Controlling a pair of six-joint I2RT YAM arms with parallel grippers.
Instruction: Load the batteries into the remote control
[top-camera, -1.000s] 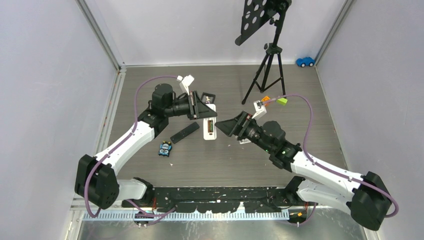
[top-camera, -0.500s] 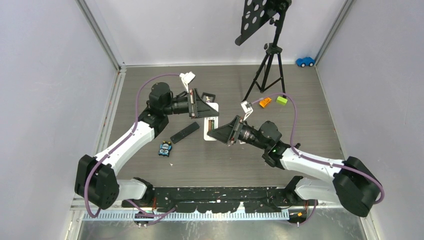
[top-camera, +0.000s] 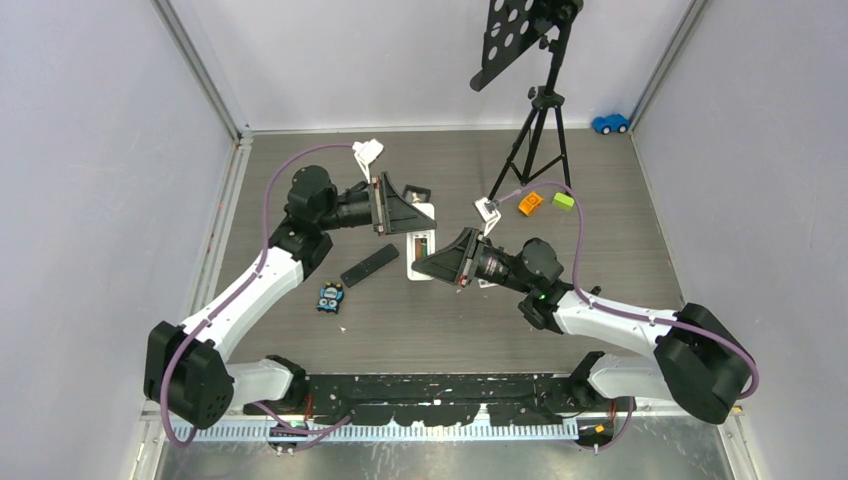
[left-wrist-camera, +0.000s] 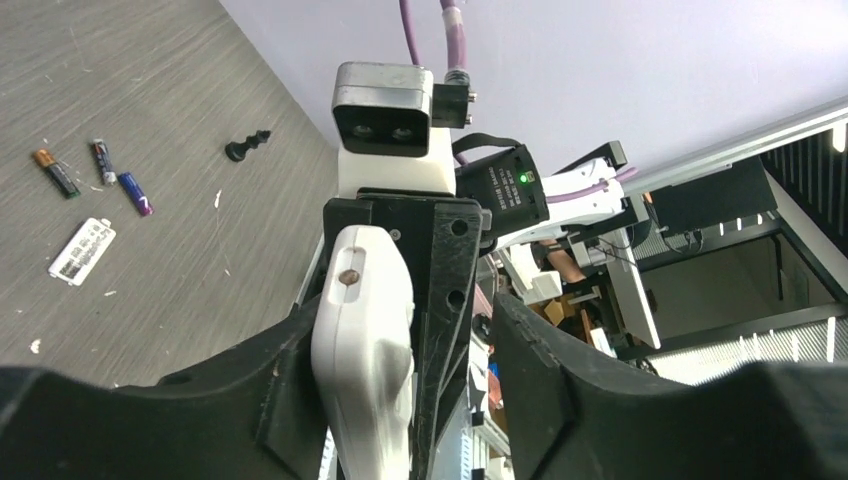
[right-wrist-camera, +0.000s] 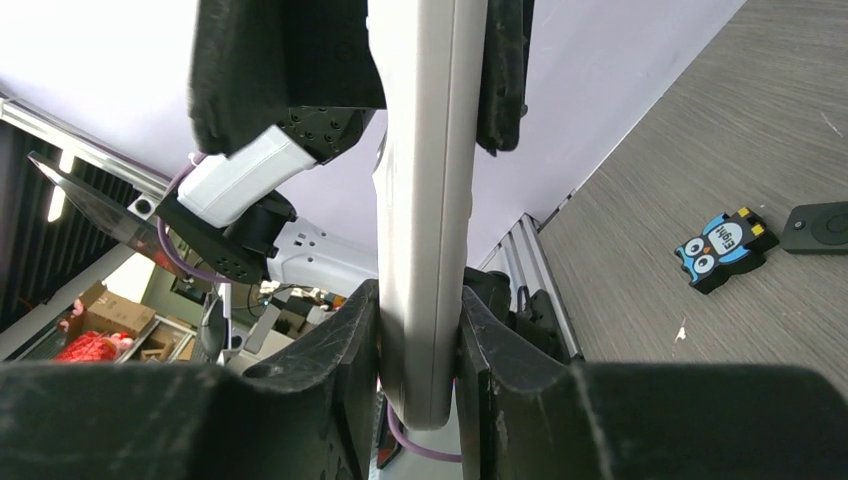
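Observation:
The white remote control (top-camera: 422, 243) is held up between my two grippers, with its battery slot showing in the top view. My right gripper (right-wrist-camera: 420, 300) is shut on its near end (right-wrist-camera: 420, 150), both pads pressed to its sides. My left gripper (left-wrist-camera: 405, 340) is open round the far end. The remote (left-wrist-camera: 365, 330) leans on one finger (left-wrist-camera: 290, 370), with a gap to the other finger (left-wrist-camera: 540, 350). Three batteries (left-wrist-camera: 103, 160) lie loose on the table in the left wrist view. In the top view my left gripper (top-camera: 425, 212) and right gripper (top-camera: 420, 265) face each other.
A black knob-like piece (left-wrist-camera: 247, 147) and a small white label piece (left-wrist-camera: 83, 251) lie near the batteries. A black remote (top-camera: 369, 265) and an owl toy (top-camera: 331, 297) lie to the left. At the back stand a tripod (top-camera: 535, 130), orange (top-camera: 530, 203) and green (top-camera: 564, 200) blocks and a toy car (top-camera: 610, 123).
My right gripper swung left onto the remote's near end and closed on it. My left jaws have opened from their grip, and the left arm has drawn slightly back and left.

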